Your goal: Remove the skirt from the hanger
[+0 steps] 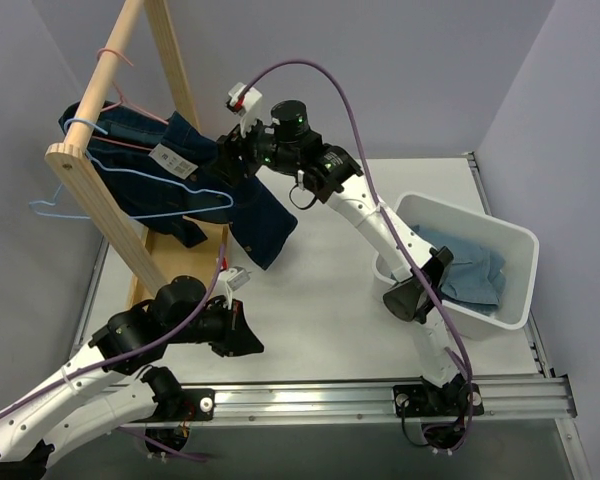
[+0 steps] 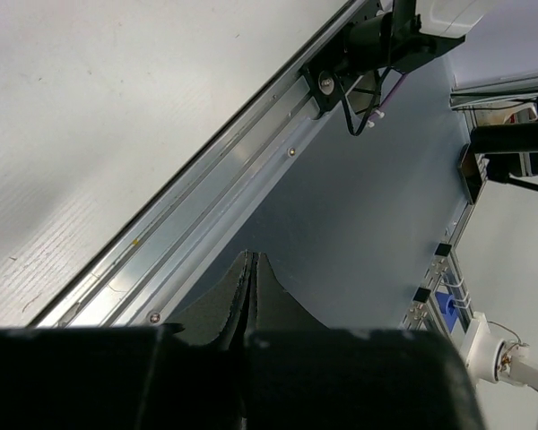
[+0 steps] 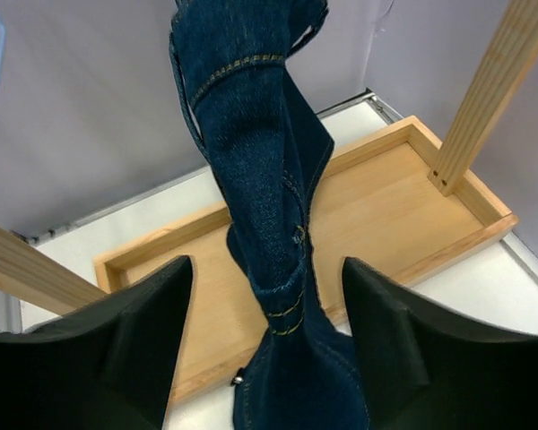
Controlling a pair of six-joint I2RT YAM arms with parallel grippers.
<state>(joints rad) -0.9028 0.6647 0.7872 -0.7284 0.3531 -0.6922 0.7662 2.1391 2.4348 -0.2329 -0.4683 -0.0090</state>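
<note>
A dark blue denim skirt hangs from a pink wire hanger on the wooden rail. Its lower part trails down over the rack's base. My right gripper is up at the skirt, beside the hanger's right end. In the right wrist view this gripper is open, and a twisted fold of the skirt runs between the two fingers without touching either. My left gripper is low at the near left, away from the skirt. It is shut on nothing.
A light blue hanger also sits on the rail. The rack's wooden base tray lies under the skirt, with an upright post at its right. A white bin at the right holds a light blue garment.
</note>
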